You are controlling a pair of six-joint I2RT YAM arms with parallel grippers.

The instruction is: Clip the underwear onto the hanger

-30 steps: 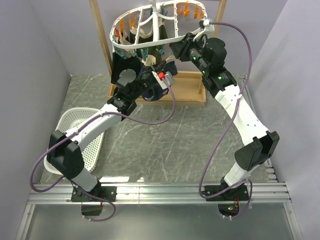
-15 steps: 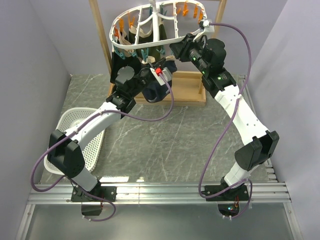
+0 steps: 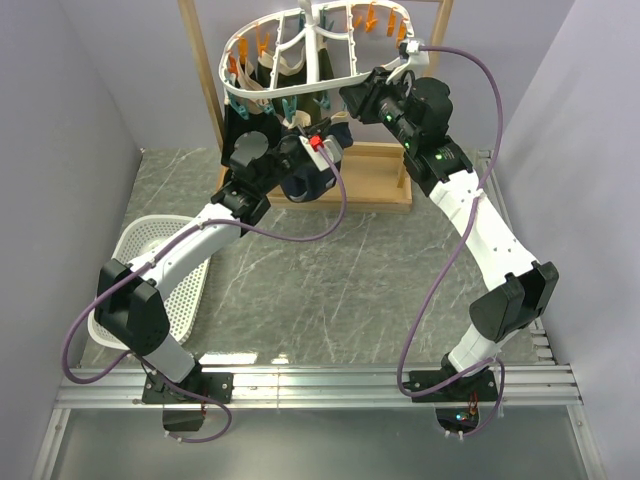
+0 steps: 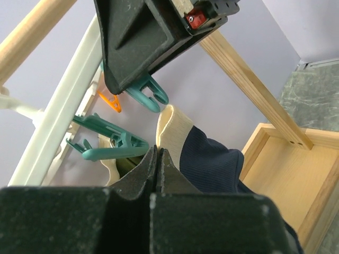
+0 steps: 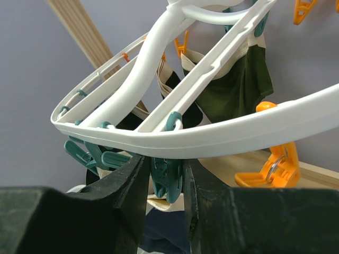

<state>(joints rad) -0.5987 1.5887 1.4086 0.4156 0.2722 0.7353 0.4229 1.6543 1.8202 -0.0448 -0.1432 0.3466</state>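
Note:
The white hanger [image 3: 262, 95] hangs in the wooden frame, with teal and orange pegs under its ring [image 5: 222, 135]. My left gripper [image 4: 157, 151] is shut on the beige waistband [image 4: 172, 127] of the navy underwear [image 4: 212, 164] and holds it up just below the ring's near rim [image 4: 63, 106]. In the top view the underwear [image 3: 305, 188] hangs below the left gripper [image 3: 297, 128]. My right gripper [image 5: 167, 180] is closed on a teal peg [image 5: 168, 177] under the rim, right above the waistband. This peg [image 4: 148, 95] also shows in the left wrist view.
The tall wooden frame stand [image 3: 205, 80] and its base tray [image 3: 375, 185] sit at the back. An olive-green garment [image 5: 238, 90] is clipped further back on the hanger. An orange peg [image 5: 275, 164] hangs right of my right gripper. A white basket [image 3: 160, 260] lies at left.
My left gripper has stayed almost still near the hanger's near rim, holding the underwear. The right arm has held still at the peg.

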